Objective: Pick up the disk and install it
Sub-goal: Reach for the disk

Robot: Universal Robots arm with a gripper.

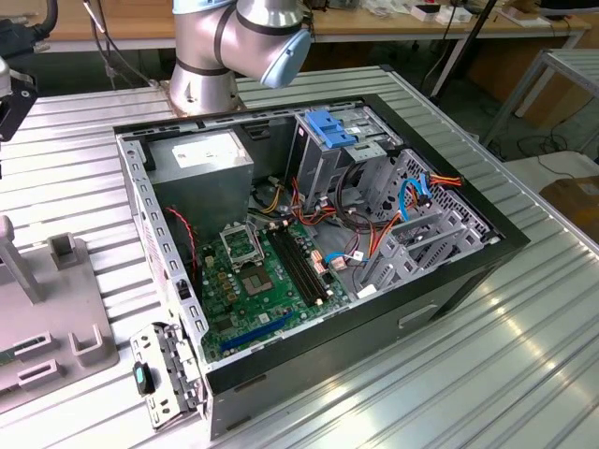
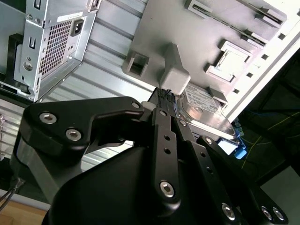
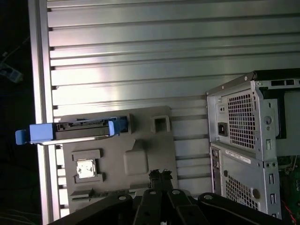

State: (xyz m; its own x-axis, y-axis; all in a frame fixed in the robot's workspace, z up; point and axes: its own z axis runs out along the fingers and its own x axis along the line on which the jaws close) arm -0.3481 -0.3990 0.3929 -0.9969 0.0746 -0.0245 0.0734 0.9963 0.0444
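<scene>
Presently my gripper (image 3: 160,174) hangs empty above the grey fixture plate (image 3: 117,187). Its fingertips (image 3: 153,176) look drawn close together with nothing between them. Finding: the pick is not yet made, and the disk (image 3: 70,131) lies apart from me, across the plate.

Judgement on the step in hand:
- The jaws must spread wider than the disk's thin dimension before I descend.
- I should centre on its length so that it does not swing once lifted.
- I should close squarely on its two broad faces, not on a corner.
- The grey post (image 2: 174,75) stands just beside the disk's near end in the second wrist view, so I must keep clear of it.
- The lift should be straight out of the seat.

Condition of the disk: a flat grey-metal hard drive with a pale label (image 2: 201,101) on its broad face, framed by a bright blue carrier (image 3: 42,132). In the first wrist view it shows edge-on as a narrow strip, so it appears to stand on its long edge. It sits at the plate's border, one blue end reaching past the plate toward the rim of the ribbed aluminium table (image 3: 140,56).

Farther off, well apart from the disk, the computer case (image 3: 243,136) stands on the table. The exterior view shows it open, with its metal drive cage (image 1: 426,220) exposed.
</scene>
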